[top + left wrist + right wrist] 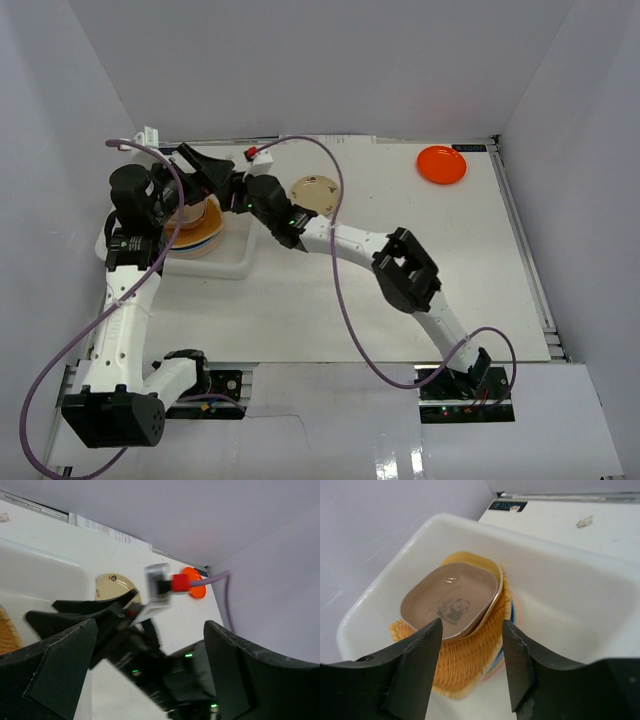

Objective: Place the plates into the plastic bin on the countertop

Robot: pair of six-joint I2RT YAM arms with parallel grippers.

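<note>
The plastic bin [238,262] sits at the left of the countertop [400,300]. It holds a stack of plates [196,228]. In the right wrist view a brown rounded-square plate [451,600] with a panda lies on a yellow plate [496,566], an orange woven plate [465,660] and blue and pink ones. My right gripper [472,665] is open and empty, hovering over this stack. My left gripper [150,670] is open and empty above the bin's far side, beside the right gripper [230,195]. A cream plate [313,192] and an orange-red plate [441,164] lie on the countertop.
White panels wall the countertop on the left, back and right. Purple cables [340,250] loop over both arms. The right arm [405,268] stretches diagonally across the middle. The cream plate [114,585] and orange-red plate [196,588] also show in the left wrist view.
</note>
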